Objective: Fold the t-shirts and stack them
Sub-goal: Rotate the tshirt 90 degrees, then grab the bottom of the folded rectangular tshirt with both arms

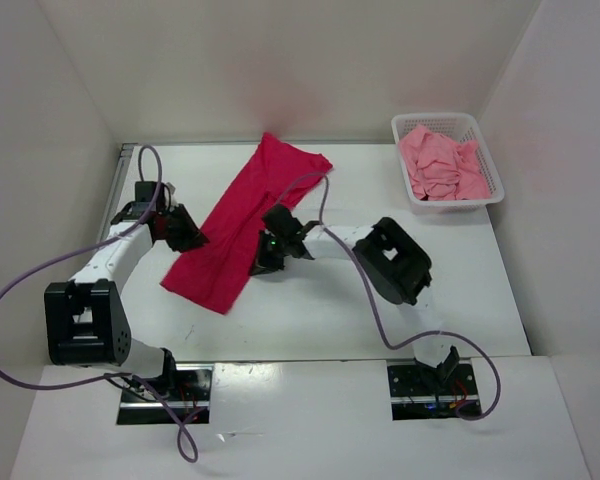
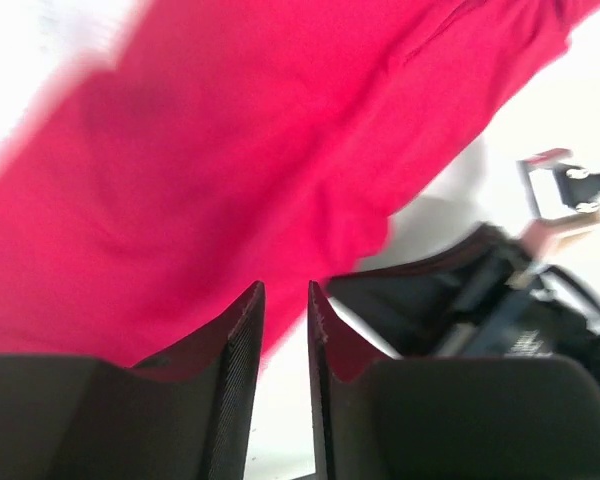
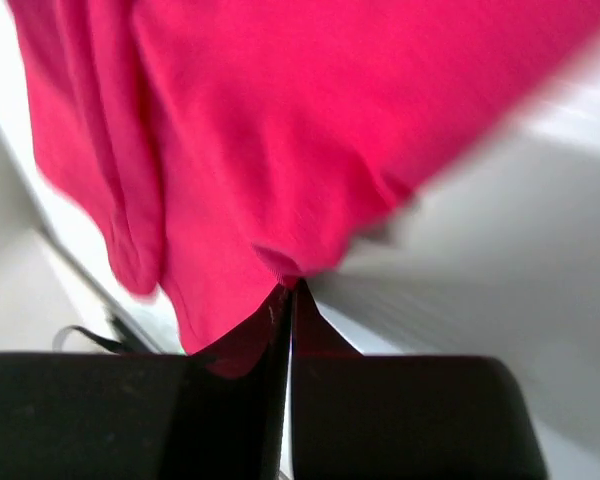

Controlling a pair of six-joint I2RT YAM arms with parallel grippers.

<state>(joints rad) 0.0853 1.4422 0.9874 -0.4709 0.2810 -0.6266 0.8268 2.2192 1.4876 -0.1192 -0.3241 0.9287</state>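
Note:
A crimson-magenta t-shirt [image 1: 242, 218] lies on the white table as a long strip folded lengthwise, running from the far middle toward the near left. My left gripper [image 1: 187, 235] sits at its left edge. In the left wrist view that gripper [image 2: 286, 285] is open by a narrow gap with bare table between the jaws, and the shirt [image 2: 230, 150] lies just beyond the tips. My right gripper [image 1: 269, 254] is at the strip's right edge. It [image 3: 292, 285] is shut, its tips meeting the shirt's [image 3: 280, 120] hem. A light pink t-shirt [image 1: 440, 165] lies crumpled in the basket.
The white mesh basket [image 1: 450, 203] stands at the far right corner of the table. White walls close in the table on three sides. The right arm's black body [image 2: 480, 290] shows close behind the shirt in the left wrist view. Purple cables loop over both arms.

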